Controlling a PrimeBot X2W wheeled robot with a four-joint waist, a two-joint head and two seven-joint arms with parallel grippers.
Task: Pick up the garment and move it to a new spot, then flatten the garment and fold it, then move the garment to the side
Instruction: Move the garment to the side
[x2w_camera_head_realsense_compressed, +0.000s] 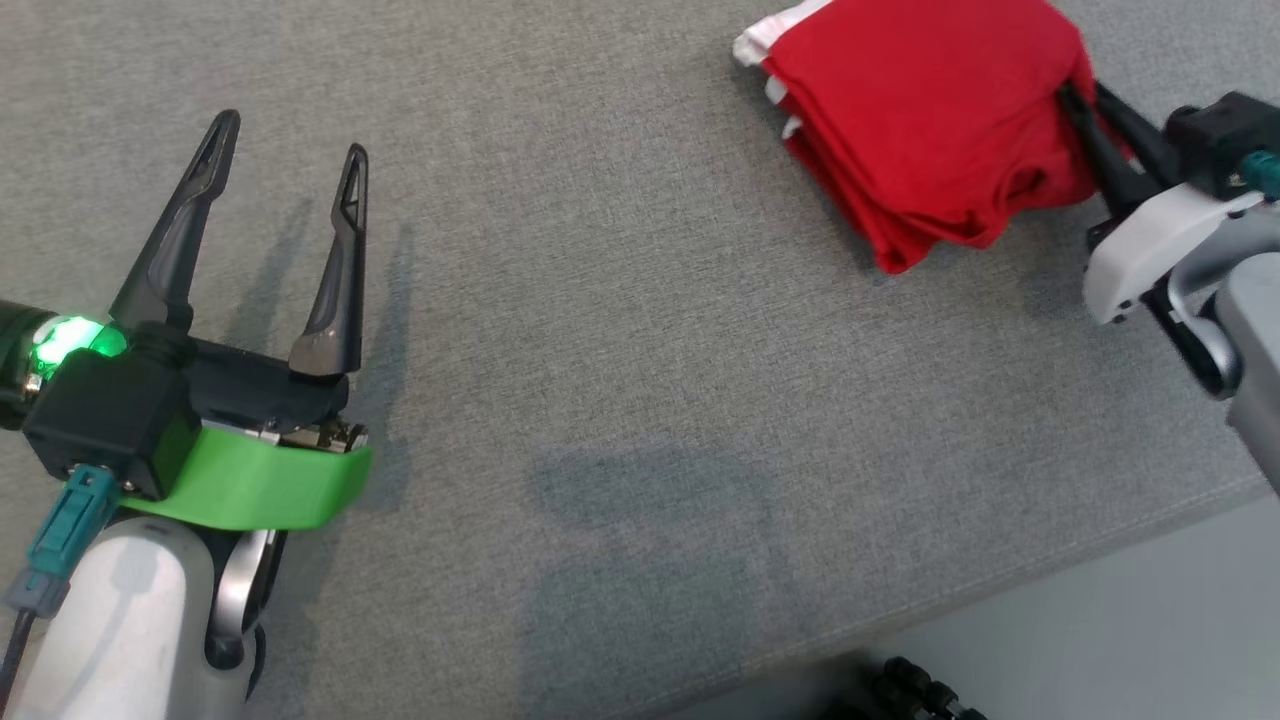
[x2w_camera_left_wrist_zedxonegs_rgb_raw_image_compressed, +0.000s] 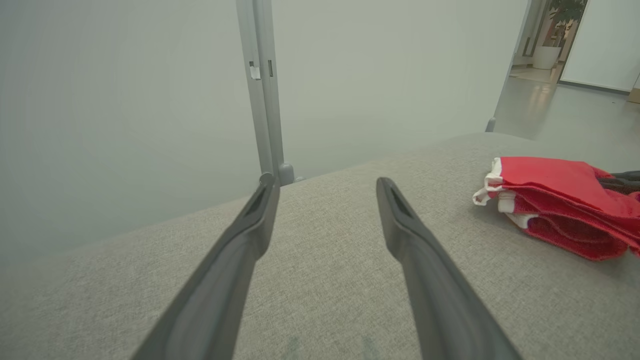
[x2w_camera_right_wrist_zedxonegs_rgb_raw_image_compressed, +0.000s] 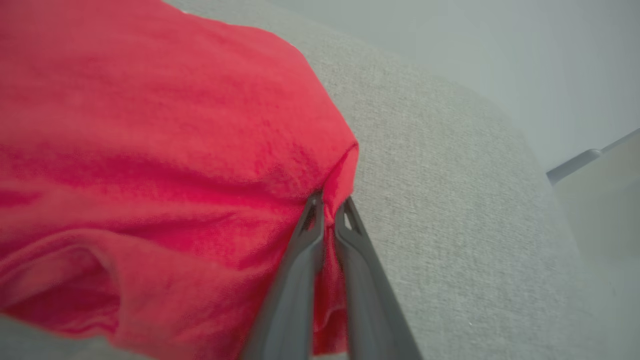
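Grey fabric surface (x2w_camera_head_realsense_compressed: 640, 400), grey post (x2w_camera_left_wrist_zedxonegs_rgb_raw_image_compressed: 261, 100)

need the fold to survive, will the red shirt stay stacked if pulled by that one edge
Probably floppy: the shirt creases softly where the right pincer pinches its edge. Lifted there, its loose layers, white edges already poking out, would likely slide apart. Dragged, it may bunch on the woven grey surface.

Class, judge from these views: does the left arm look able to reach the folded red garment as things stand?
Probably yes: only bare grey surface lies between the open left gripper and the garment, whose right edge the right gripper pinches.
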